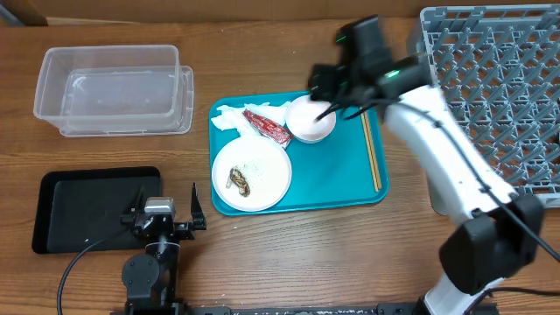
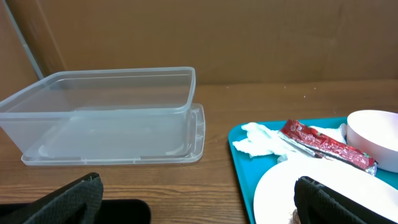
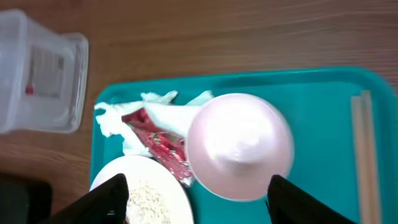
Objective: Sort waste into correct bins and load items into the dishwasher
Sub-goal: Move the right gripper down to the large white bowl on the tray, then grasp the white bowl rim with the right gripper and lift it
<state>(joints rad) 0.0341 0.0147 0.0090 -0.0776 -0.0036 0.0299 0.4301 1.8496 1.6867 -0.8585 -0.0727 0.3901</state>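
right pincer (image 3: pixel 198 186) over rim-up bowl (image 3: pixel 239 143)

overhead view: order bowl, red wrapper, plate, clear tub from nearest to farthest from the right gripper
1. white bowl, directly below the right gripper
2. red wrapper, just left of bowl
3. plate, front left of bowl
4. clear tub, far left
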